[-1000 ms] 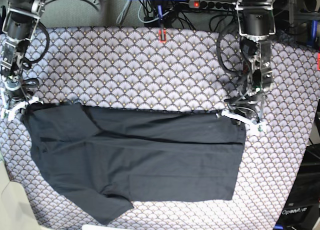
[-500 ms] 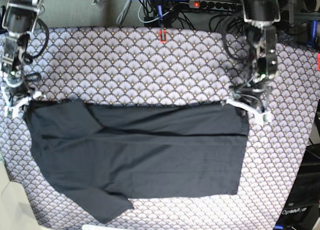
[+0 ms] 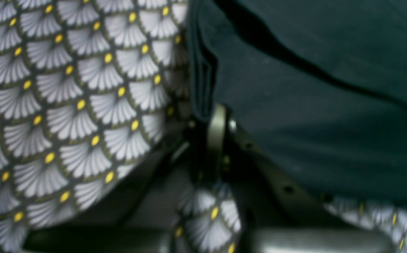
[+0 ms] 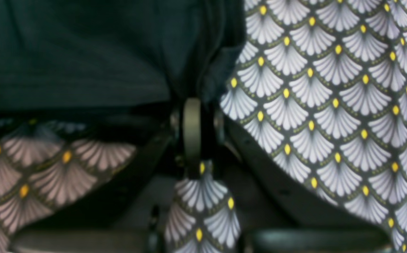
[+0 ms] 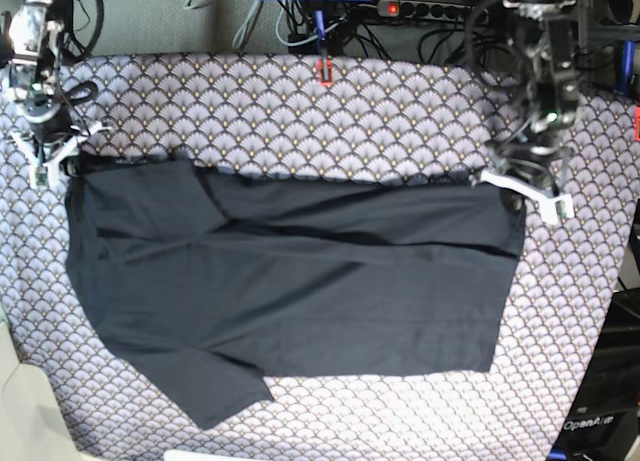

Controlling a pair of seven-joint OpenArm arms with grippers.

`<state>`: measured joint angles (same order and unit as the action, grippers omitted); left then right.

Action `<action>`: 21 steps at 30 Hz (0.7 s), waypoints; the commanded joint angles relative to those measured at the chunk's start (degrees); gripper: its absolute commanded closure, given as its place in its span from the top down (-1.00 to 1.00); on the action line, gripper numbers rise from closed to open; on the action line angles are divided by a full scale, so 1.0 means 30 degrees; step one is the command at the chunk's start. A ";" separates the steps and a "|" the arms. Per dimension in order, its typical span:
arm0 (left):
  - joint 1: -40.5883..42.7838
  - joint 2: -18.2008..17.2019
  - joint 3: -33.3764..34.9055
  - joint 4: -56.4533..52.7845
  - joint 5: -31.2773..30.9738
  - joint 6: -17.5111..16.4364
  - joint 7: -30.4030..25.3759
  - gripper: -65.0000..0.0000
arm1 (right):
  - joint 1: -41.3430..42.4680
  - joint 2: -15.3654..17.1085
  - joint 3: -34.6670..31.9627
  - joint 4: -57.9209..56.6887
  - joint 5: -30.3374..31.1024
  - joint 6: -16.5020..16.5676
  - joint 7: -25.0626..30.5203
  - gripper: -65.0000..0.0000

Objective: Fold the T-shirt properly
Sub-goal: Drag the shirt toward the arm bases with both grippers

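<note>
The black T-shirt point(image 5: 290, 281) lies spread flat across the table, with one sleeve pointing to the lower left. My left gripper point(image 5: 522, 189), on the right of the base view, is shut on the shirt's far right corner. The left wrist view shows the left gripper point(image 3: 214, 119) pinching the hem of the T-shirt point(image 3: 312, 105). My right gripper point(image 5: 58, 159), on the left of the base view, is shut on the far left corner. Up close in the right wrist view, the right gripper point(image 4: 191, 109) grips a bunched edge of the T-shirt point(image 4: 83, 52).
A grey scallop-patterned cloth point(image 5: 300, 121) covers the whole table. A small red clip point(image 5: 325, 73) sits at the back edge, with a power strip and cables point(image 5: 430, 9) behind it. A dark box point(image 5: 600, 421) stands off the right front corner.
Both grippers have moved toward the back of the table, dragging the T-shirt's far edge with them. The whole shirt has slid back and lies flatter.
</note>
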<state>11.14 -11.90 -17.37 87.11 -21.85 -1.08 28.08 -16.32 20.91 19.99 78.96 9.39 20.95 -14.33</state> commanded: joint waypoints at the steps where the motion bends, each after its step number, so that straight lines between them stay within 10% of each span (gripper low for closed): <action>1: 0.0141 -0.0385 -0.0175 0.0399 0.0088 0.0258 -0.0523 -1.00 | -0.0407 0.0431 0.0649 0.0479 0.0021 0.0269 0.0307 -1.00; 10: 0.2808 -0.0297 -0.0702 0.1219 0.0088 0.0229 -0.0670 -1.00 | -0.1931 -0.1328 0.4898 0.1593 -0.0067 0.4636 0.0336 -1.00; 21: 0.6793 -0.0267 -0.0702 0.5088 0.0088 0.0229 -0.0553 -1.00 | -0.4305 -0.2236 0.6128 0.1505 -0.0067 0.6350 0.2065 -1.00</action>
<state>30.89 -12.23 -19.09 101.45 -21.69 -0.40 27.14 -28.49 13.32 37.80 82.76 8.80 39.72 -9.21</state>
